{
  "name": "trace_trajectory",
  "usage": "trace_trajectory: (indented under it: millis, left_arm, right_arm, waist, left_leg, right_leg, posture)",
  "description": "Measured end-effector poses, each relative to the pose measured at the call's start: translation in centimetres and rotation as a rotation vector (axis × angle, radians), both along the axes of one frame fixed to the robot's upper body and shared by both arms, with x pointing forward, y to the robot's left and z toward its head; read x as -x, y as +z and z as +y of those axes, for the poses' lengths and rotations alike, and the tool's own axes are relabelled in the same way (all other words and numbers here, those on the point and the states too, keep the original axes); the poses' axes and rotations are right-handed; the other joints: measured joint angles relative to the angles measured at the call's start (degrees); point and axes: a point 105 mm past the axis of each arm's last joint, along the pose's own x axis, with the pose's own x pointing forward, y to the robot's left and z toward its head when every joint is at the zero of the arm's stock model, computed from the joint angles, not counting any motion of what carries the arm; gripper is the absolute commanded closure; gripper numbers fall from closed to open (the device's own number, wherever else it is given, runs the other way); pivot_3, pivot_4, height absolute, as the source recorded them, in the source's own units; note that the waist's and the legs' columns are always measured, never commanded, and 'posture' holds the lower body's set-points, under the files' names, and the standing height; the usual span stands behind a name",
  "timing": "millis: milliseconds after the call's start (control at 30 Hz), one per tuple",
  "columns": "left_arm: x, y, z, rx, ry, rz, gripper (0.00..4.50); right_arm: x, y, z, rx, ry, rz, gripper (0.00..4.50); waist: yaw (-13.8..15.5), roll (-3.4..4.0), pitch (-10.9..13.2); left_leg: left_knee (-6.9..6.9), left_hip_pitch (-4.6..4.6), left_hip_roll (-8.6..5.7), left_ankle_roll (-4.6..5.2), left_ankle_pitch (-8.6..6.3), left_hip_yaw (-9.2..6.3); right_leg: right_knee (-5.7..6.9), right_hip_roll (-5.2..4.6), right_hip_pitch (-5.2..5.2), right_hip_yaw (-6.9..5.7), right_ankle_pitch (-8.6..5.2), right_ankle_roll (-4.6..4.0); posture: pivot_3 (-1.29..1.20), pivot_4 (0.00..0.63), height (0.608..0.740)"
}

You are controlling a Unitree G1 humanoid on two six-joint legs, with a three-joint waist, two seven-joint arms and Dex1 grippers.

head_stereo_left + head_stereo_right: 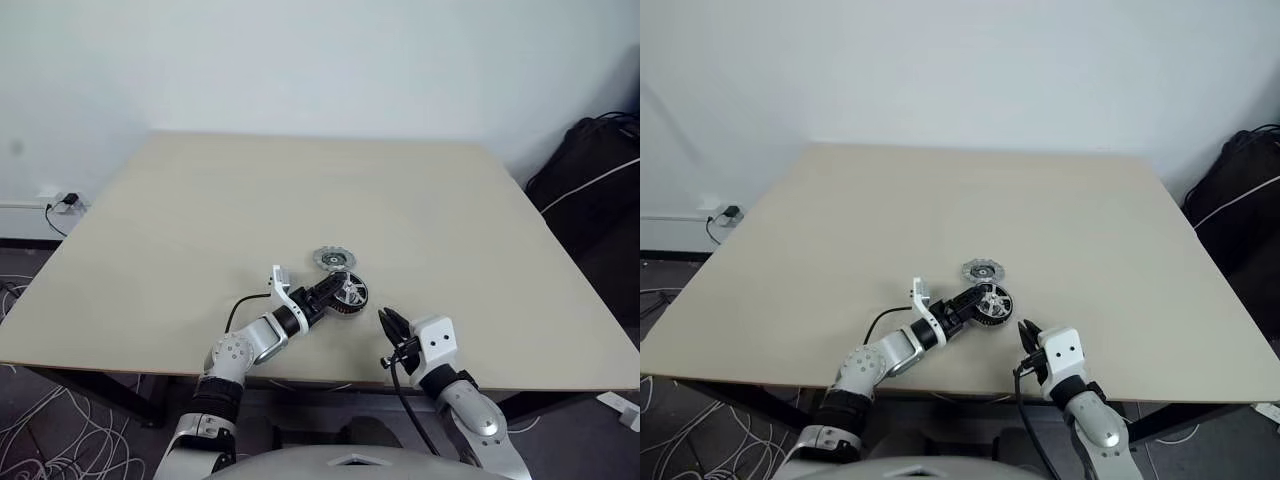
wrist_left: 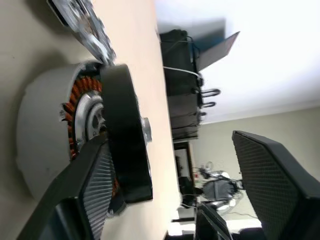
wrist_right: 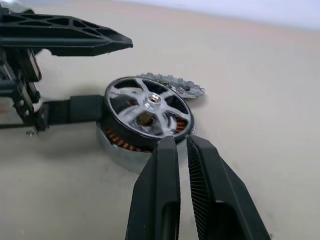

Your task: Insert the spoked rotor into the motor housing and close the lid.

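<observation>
The spoked rotor (image 3: 149, 112), dark-rimmed with silver spokes, sits on top of the motor housing (image 3: 117, 147), slightly tilted, with copper windings showing under its rim. Both rest on the table (image 1: 300, 200) near its front middle. The lid (image 1: 333, 260), a notched grey disc, lies flat just behind them. My left gripper (image 1: 335, 290) is open at the rotor's left side. One finger (image 2: 95, 175) lies against the rotor's rim and the other stands well apart. My right gripper (image 3: 181, 140) is shut and empty, just to the right and nearer the table's front edge, pointing at the rotor.
A black bag (image 1: 590, 170) stands off the table's right side. A wall socket with a cable (image 1: 62, 203) is at the left. Loose white cables (image 1: 60, 430) lie on the floor below the front edge.
</observation>
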Motion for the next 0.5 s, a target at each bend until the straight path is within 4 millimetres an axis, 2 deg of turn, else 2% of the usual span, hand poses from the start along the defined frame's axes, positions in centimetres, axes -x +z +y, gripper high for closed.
trace_trajectory:
  millis: [267,500]
  left_arm:
    - [-0.3,0.9,1.2,-0.048,0.072,-0.053,0.84]
    - [-0.6,0.9,2.4,-0.172,0.139,-0.112,0.84]
  right_arm:
    - [-0.8,0.5,0.2,0.001,0.014,-0.019,4.08]
    - [-0.8,0.3,0.3,0.000,0.024,-0.005,4.08]
  waist:
    - [0.23,0.01,-0.01]
    - [0.24,0.05,-0.03]
  left_leg:
    - [0.00,-0.47,-0.03,0.25,0.15,0.00]
    - [0.02,-0.61,-0.08,0.25,0.15,0.00]
  right_leg:
    - [-0.07,0.01,-0.21,-0.02,-0.01,-0.04]
    - [-0.07,-0.02,-0.27,-0.02,0.00,-0.03]
  posture:
    - [0.00,0.000,0.740]
    - [0.00,0.000,0.740]
